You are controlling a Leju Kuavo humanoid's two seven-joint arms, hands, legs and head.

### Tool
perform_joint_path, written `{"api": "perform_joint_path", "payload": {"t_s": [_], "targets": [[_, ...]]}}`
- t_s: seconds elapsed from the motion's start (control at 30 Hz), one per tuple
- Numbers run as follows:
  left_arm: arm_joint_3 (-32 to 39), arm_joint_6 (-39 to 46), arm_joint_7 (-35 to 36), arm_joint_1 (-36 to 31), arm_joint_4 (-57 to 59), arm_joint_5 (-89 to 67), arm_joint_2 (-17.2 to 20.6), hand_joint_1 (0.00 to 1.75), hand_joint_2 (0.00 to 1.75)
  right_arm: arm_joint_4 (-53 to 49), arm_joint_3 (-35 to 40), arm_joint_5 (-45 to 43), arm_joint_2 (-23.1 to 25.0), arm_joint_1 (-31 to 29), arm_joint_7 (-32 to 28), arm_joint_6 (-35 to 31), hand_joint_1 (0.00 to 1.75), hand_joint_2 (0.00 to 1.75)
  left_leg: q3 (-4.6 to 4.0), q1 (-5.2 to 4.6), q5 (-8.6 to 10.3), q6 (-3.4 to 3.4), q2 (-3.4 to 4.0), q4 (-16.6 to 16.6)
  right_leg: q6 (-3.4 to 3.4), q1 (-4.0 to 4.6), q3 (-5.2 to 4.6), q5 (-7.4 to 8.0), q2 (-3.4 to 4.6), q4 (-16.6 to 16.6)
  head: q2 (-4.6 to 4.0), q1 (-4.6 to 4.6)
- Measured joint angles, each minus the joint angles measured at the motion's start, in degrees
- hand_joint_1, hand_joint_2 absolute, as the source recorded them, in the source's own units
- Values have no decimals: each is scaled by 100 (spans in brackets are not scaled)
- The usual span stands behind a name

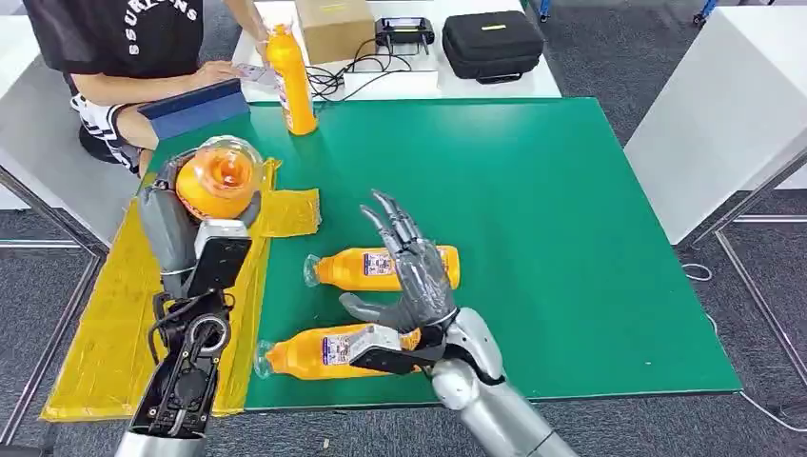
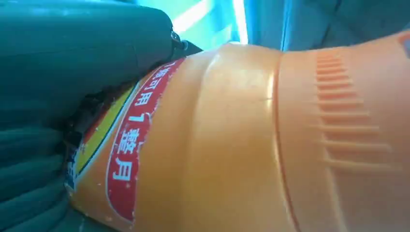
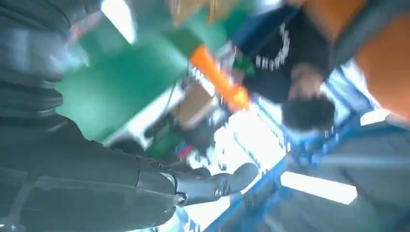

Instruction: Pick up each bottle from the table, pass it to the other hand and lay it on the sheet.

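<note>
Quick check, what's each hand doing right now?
Left hand: holding an orange bottle, cap towards the camera, over the yellow sheet.
Right hand: open, fingers spread, holding nothing, above the bottles lying on the green mat.

I see two bottles (image 1: pixel 385 268) lying on the mat (image 1: pixel 571 238), one bottle standing (image 1: pixel 289 81) at its far edge, sheet (image 1: pixel 105 333) along its left side.
</note>
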Motion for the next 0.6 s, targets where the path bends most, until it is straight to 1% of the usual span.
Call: {"api": "perform_joint_path", "payload": {"t_s": [0.07,0.13,0.23,0.33,0.4,0.43,0.47,0.5,0.53,0.6], "targets": [[164,166,307,-82,109,-652,81,175,175,-391,-11,144,-159,185,109,0,0,175,0,0,0,0,1,0,0,0,1,0,1,0,0,0],[288,209,384,-132,172,-734,140,175,175,-640,-22,185,-256,295,148,0,0,175,0,0,-1,0,5,0,0,0,0,1,5,0,0,0],[352,249,440,-160,242,-857,159,175,175,-869,-28,227,-347,368,175,2,0,175,0,0,0,0,3,0,0,0,0,1,4,0,0,2],[402,281,848,-219,352,-1728,205,175,175,-983,-28,435,-422,395,356,118,0,175,0,0,0,0,4,0,0,0,1,1,4,1,0,2],[437,174,1406,-300,503,-2852,281,175,175,-1030,-26,648,-476,406,554,373,0,175,1,0,0,0,4,0,0,0,1,1,3,1,2,0],[399,14,1933,-400,652,-3295,392,175,175,-1035,-22,752,-500,406,649,536,0,175,2,1,2,-1,2,0,0,1,-1,1,2,0,0,2],[202,-282,2622,-539,870,-3587,587,175,175,-1035,11,876,-524,403,729,746,0,175,3,1,3,-3,4,0,-1,1,-1,2,3,1,2,4],[-34,-568,3109,-678,1076,-3613,728,175,175,-1035,64,975,-542,403,785,919,0,175,3,1,2,-3,8,0,-1,1,0,3,5,1,2,0],[-290,-830,3451,-784,1316,-3621,883,175,175,-1033,114,1040,-557,409,826,1074,0,175,3,1,2,-3,12,0,-5,1,-3,7,11,2,0,-2],[-552,-1037,3566,-968,1734,-3643,1062,166,175,-1009,252,1127,-592,414,876,1305,0,175,2,5,5,-6,14,0,-17,3,-4,14,11,2,2,-2]]}}
